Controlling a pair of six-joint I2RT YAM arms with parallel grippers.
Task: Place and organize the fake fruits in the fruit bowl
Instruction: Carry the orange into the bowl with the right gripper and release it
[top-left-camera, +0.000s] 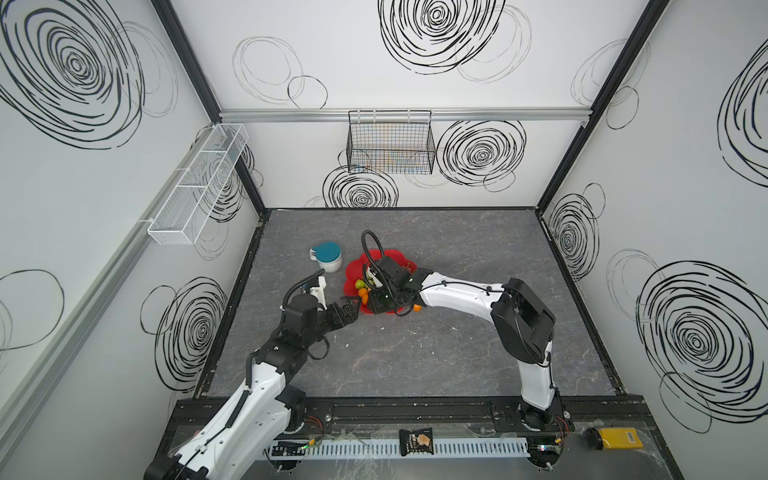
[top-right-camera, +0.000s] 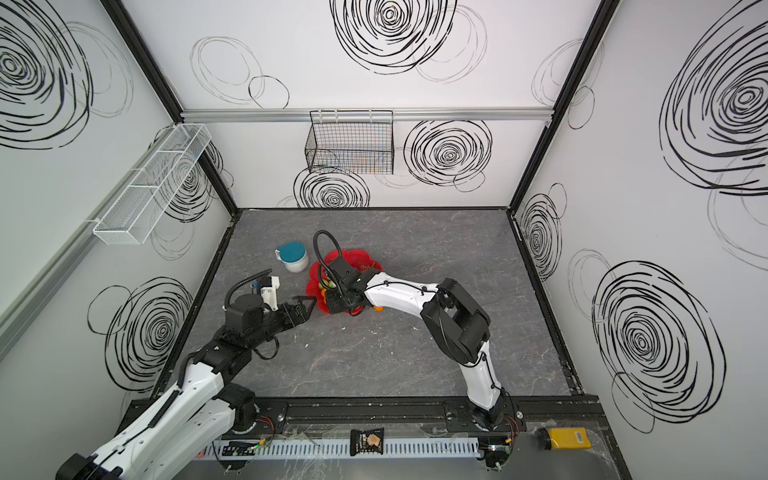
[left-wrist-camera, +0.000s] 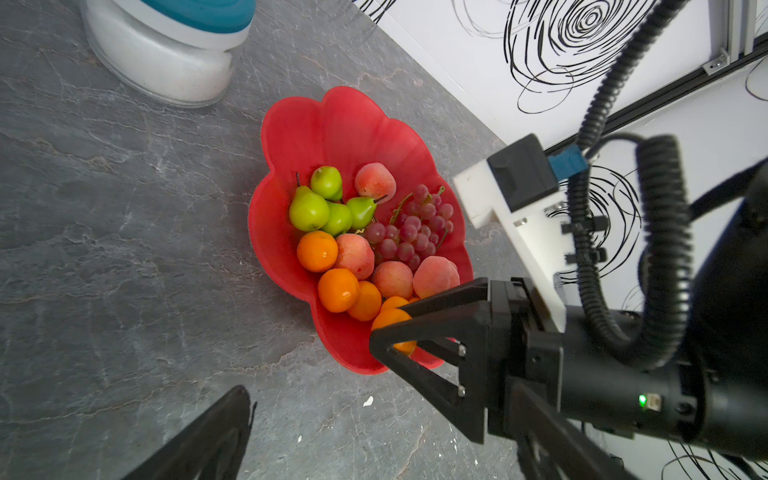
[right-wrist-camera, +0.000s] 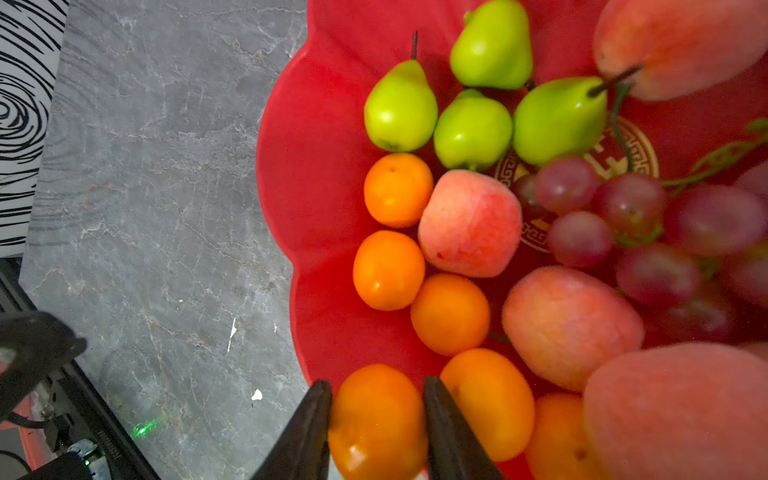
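The red scalloped fruit bowl (left-wrist-camera: 345, 120) (top-left-camera: 376, 259) holds the fake fruits: several green pears (left-wrist-camera: 309, 210), several peaches (left-wrist-camera: 355, 255), oranges (left-wrist-camera: 318, 251) and a purple grape bunch (left-wrist-camera: 415, 228). My right gripper (right-wrist-camera: 377, 388) (left-wrist-camera: 386, 328) is shut on an orange (right-wrist-camera: 376, 419) over the bowl's near rim, beside the other oranges. My left gripper (top-left-camera: 351, 309) (left-wrist-camera: 386, 436) stands wide open just outside that rim, with only bare table between its fingers. Another orange (top-left-camera: 417, 308) shows under the right arm by the rim; I cannot tell whether it is inside.
A white mug with a teal lid (top-left-camera: 328, 255) (left-wrist-camera: 166, 54) stands just left of the bowl. The right forearm (top-left-camera: 457, 291) stretches over the table from the right. A snack packet (top-left-camera: 415, 441) and a yellow bottle (top-left-camera: 615, 438) lie on the front ledge. Wire baskets (top-left-camera: 390, 143) hang on the walls.
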